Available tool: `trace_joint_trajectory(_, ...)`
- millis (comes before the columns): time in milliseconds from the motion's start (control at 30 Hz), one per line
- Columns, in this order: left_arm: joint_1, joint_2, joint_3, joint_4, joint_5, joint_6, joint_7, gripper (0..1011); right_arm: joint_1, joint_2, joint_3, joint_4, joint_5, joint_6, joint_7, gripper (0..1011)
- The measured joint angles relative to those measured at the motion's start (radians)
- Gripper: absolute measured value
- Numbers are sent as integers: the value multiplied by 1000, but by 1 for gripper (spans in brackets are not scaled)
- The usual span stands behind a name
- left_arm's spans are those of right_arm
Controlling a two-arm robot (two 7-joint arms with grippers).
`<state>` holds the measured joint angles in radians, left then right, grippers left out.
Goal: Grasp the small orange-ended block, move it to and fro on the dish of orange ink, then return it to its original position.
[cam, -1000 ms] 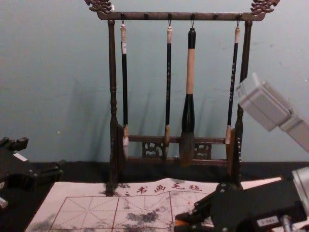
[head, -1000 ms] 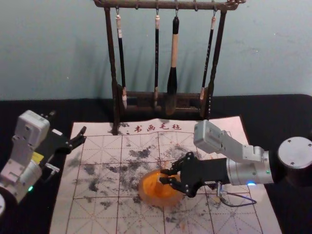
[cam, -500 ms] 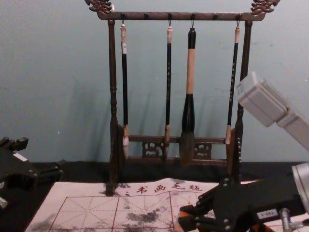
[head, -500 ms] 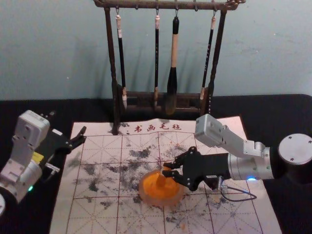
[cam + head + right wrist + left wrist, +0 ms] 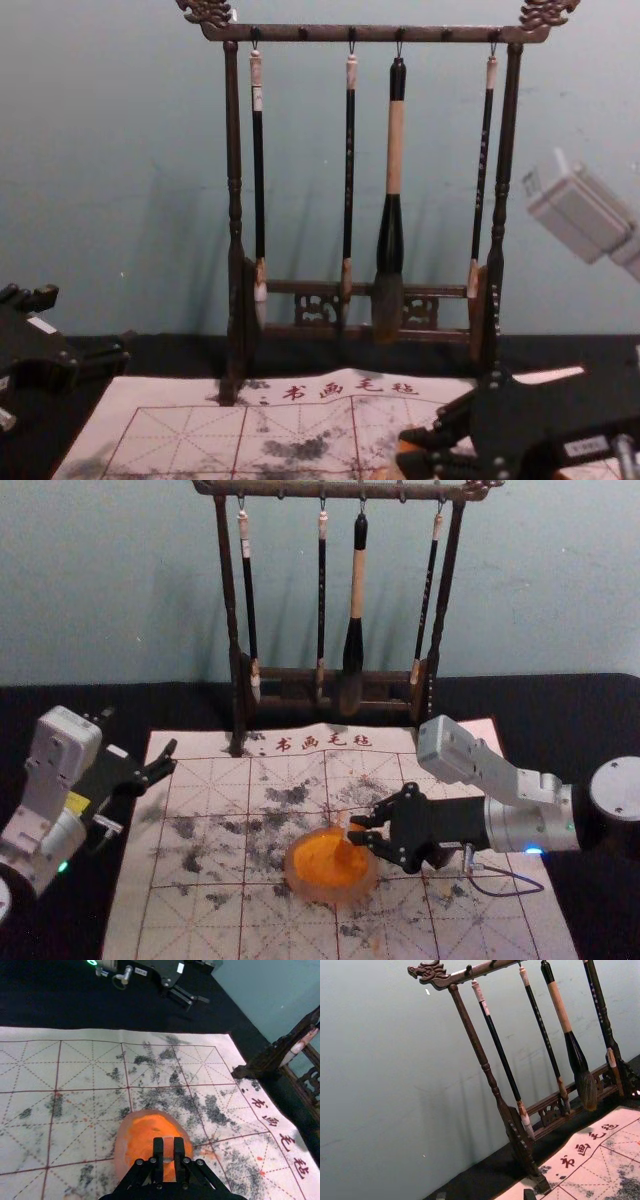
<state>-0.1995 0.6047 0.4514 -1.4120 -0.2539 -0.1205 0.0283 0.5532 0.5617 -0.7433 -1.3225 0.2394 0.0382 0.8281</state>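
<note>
My right gripper (image 5: 356, 830) is over the right part of the orange ink dish (image 5: 331, 891) in the head view, shut on a small block (image 5: 347, 831). From the right wrist, the block (image 5: 168, 1147) shows pale at its upper part between the fingertips of the right gripper (image 5: 168, 1152), over the orange ink (image 5: 144, 1131) in the round translucent dish (image 5: 121, 1147). Whether the block's end touches the ink I cannot tell. My left gripper (image 5: 139, 734) stays parked open at the mat's left; in the left wrist view, the left gripper (image 5: 485, 1194) has its tips apart.
A dark wooden rack (image 5: 229, 590) with several hanging brushes stands behind the white gridded mat (image 5: 200, 920). Ink-stained squares surround the dish. The black table (image 5: 600, 705) extends past the mat on both sides.
Still holding the block, my right gripper has shifted rightward across the dish, and more of the orange ink now shows. My left arm has kept its place.
</note>
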Motion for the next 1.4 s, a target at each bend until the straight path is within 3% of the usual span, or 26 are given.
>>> trace_joint_trajectory(200, 0, 0, 0, 0, 0, 0, 0, 1001, -26, 31, 3, -43, 14, -5, 14, 90)
trace_joint_trajectory(533, 0, 0, 0, 0, 0, 0, 0, 1001, -46, 49, -5, -83, 23, -11, 30, 90)
trace_joint_trajectory(1000, 0, 0, 0, 0, 0, 0, 0, 1001, -17, 14, -28, -50, 4, -11, 24, 90)
trace_joint_trajectory(1400, 0, 0, 0, 0, 0, 0, 0, 1001, 14, -20, -24, 8, -9, 1, 1, 88)
